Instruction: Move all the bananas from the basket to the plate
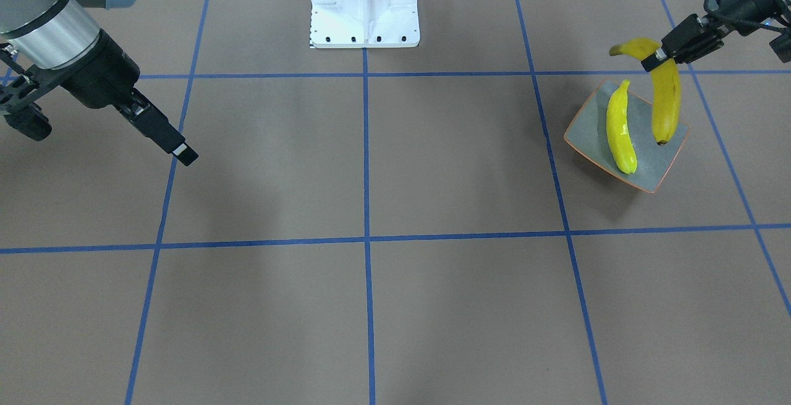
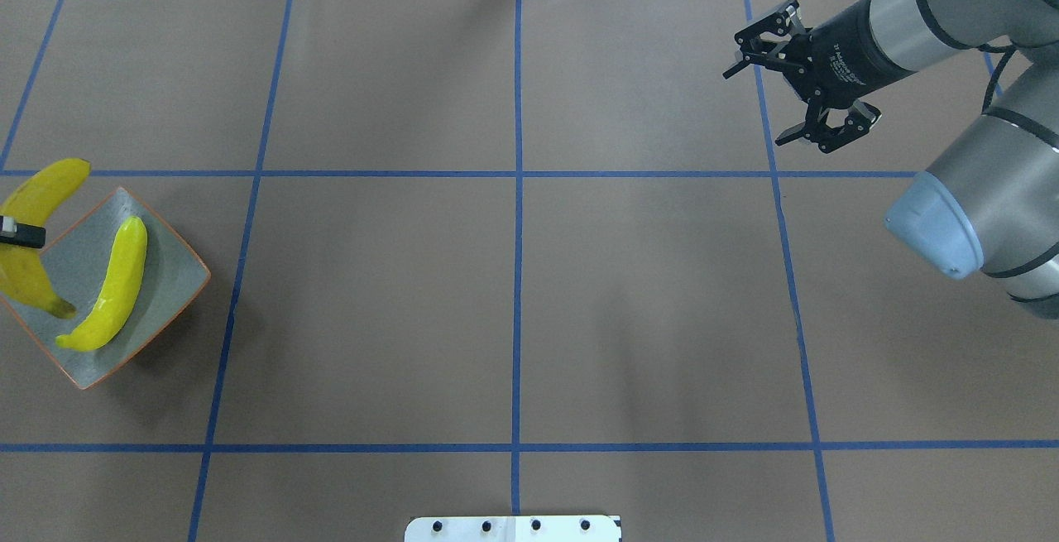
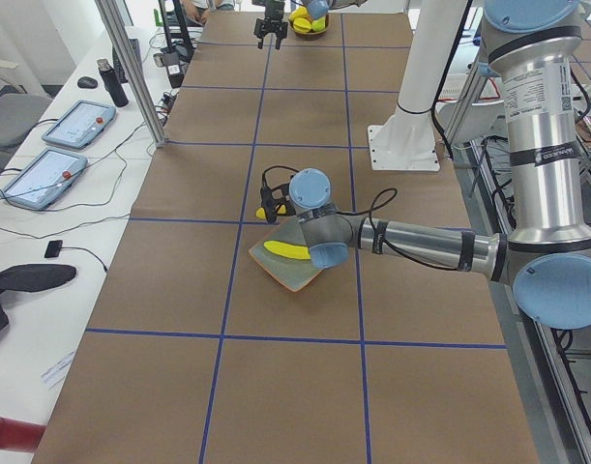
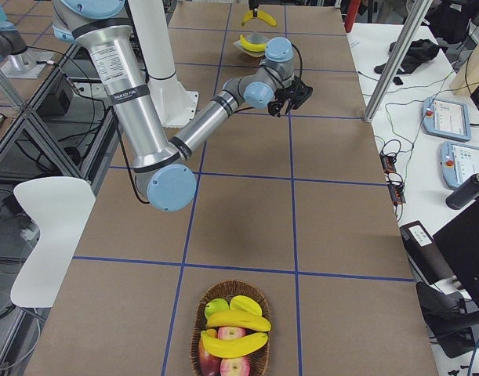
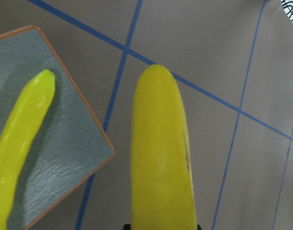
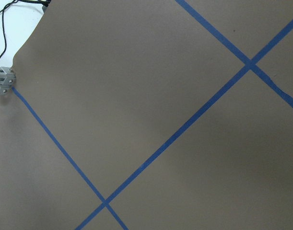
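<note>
My left gripper (image 1: 655, 59) is shut on a yellow banana (image 1: 666, 102) near its upper end. That banana hangs steeply, and its dark lower tip is over the square grey-green plate (image 1: 667, 164); I cannot tell if it touches. It fills the middle of the left wrist view (image 5: 160, 158). A paler banana (image 1: 620, 130) lies in the plate (image 2: 165, 277). My right gripper (image 2: 769, 91) is open and empty over bare table on the other side. Two more bananas (image 4: 237, 321) lie in the wicker basket (image 4: 204, 313) at the table's far right end.
The basket also holds red apples (image 4: 231, 366) and a green one (image 4: 215, 307). The white robot base (image 1: 364, 9) stands at mid-table. Blue tape lines cross the brown table.
</note>
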Robot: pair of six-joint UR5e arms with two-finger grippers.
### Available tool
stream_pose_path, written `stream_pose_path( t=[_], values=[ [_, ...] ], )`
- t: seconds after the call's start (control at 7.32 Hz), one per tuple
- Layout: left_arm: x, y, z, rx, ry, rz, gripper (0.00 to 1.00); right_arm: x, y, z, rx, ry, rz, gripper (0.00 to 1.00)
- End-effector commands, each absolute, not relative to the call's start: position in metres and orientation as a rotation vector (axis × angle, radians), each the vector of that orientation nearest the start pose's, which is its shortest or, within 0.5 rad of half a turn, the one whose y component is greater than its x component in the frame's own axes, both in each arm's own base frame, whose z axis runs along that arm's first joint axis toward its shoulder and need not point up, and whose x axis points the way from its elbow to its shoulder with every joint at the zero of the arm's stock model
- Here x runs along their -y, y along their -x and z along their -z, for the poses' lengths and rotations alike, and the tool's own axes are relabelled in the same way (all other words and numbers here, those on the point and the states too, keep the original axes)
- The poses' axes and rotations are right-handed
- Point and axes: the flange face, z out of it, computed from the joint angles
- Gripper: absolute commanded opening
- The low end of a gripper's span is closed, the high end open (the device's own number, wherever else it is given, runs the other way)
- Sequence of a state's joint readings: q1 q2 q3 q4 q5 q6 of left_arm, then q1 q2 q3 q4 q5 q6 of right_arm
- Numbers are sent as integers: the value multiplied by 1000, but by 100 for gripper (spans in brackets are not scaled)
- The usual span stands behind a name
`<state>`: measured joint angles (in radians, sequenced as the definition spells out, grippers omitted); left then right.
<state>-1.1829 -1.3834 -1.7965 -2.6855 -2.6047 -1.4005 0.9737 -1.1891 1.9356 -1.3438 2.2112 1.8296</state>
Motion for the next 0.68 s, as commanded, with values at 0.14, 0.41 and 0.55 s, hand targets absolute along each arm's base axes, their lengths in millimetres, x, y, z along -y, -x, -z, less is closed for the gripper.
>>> stream_pose_path(
  t=[0.14, 0.41, 0.55],
  values=[
    [394, -113, -554, -1317, 69, 174, 0, 512, 259, -253, 1112, 224, -793, 100],
    [401, -117, -565, -1318, 91, 153, 0, 513, 261, -254, 1108, 226, -795, 100],
    [399, -118, -569, -1316, 99, 151, 0, 513, 261, -254, 1108, 226, -795, 100]
  ],
)
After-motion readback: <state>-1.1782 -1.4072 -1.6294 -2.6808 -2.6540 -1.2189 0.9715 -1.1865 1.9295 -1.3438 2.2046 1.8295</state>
